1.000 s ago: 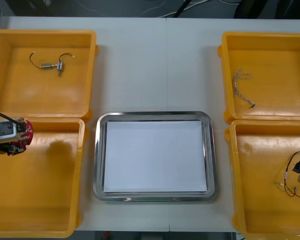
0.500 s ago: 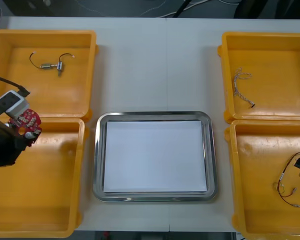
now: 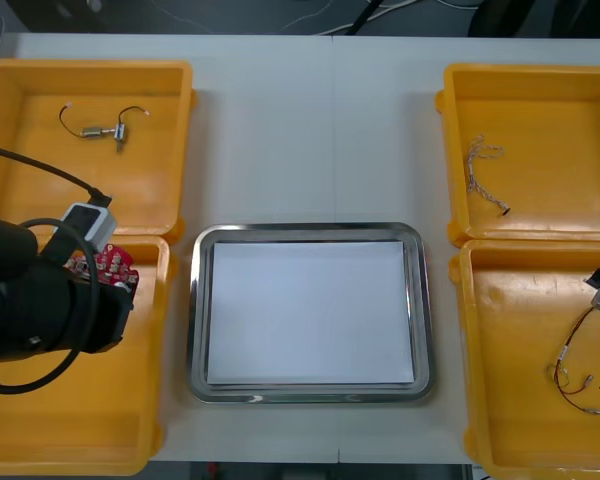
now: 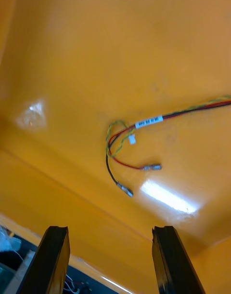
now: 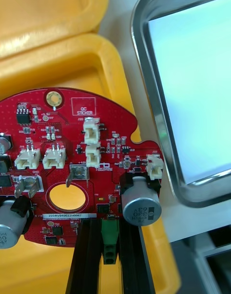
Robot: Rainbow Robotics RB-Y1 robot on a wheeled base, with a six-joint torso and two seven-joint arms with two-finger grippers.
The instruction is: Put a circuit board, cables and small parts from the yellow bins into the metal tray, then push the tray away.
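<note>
While the metal tray [image 3: 305, 231] is parked mid-table, white inside, the round red circuit board [image 3: 108, 264] is held up just left of it, over the near left bin [image 3: 80, 420] and close to that bin's far rim. It's gripped by the left gripper [image 5: 109, 225]. In the left wrist view the black fingers [image 5: 86, 255] are clamped onto the board's edge, a green connector [image 5: 109, 238] is seen between them, and the tray's rounded corner can be spotted just past the board.

Over on the tray's right, the right gripper [image 4: 110, 236] is hung above the near right bin [image 3: 520, 330], with its fingers spread wide and nothing caught between them. A red and yellow cable [image 4: 134, 144] is laid loose on that bin's floor beyond the fingertips, not touched by them.

Farther back, left of the tray, small metal parts [image 3: 108, 131] joined to a black cable [image 3: 68, 118] are left in the far left bin [image 3: 40, 190]. A twisted cable [image 3: 483, 170] is left lying in the far right bin [image 3: 560, 200], on the tray's other side.
</note>
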